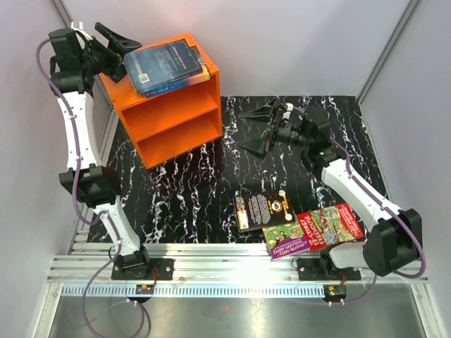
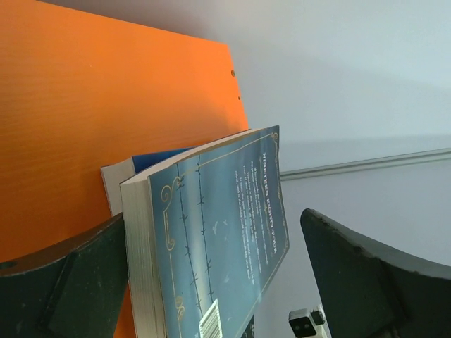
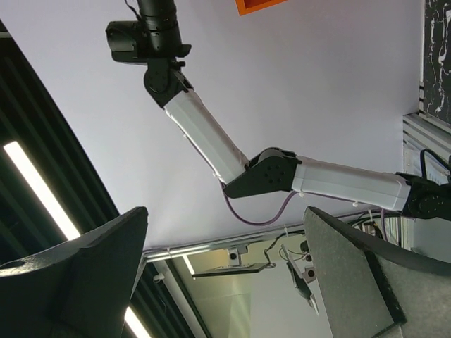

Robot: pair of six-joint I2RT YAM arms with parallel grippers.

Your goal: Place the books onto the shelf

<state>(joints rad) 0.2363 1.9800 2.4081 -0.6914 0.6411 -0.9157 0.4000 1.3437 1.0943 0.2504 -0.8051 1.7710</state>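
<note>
A blue book (image 1: 165, 65) lies flat on top of the orange shelf (image 1: 176, 120) at the far left. My left gripper (image 1: 116, 42) is open at the book's left end. In the left wrist view the blue book (image 2: 211, 232) sits between the spread fingers (image 2: 63, 282) of the left gripper (image 2: 211, 218), with a clear gap on the right side, and rests on the shelf's top (image 2: 106, 105). Black (image 1: 264, 210), green-purple (image 1: 289, 239) and red (image 1: 331, 224) books lie at the table's near right. My right gripper (image 1: 257, 127) hangs open and empty beside the shelf.
The black marbled table (image 1: 183, 190) runs between the shelf and the flat books. The right gripper (image 3: 225, 211) points toward the left arm (image 3: 211, 148), with a shelf corner (image 3: 257, 5) at the top edge. A metal rail (image 1: 211, 257) borders the near side.
</note>
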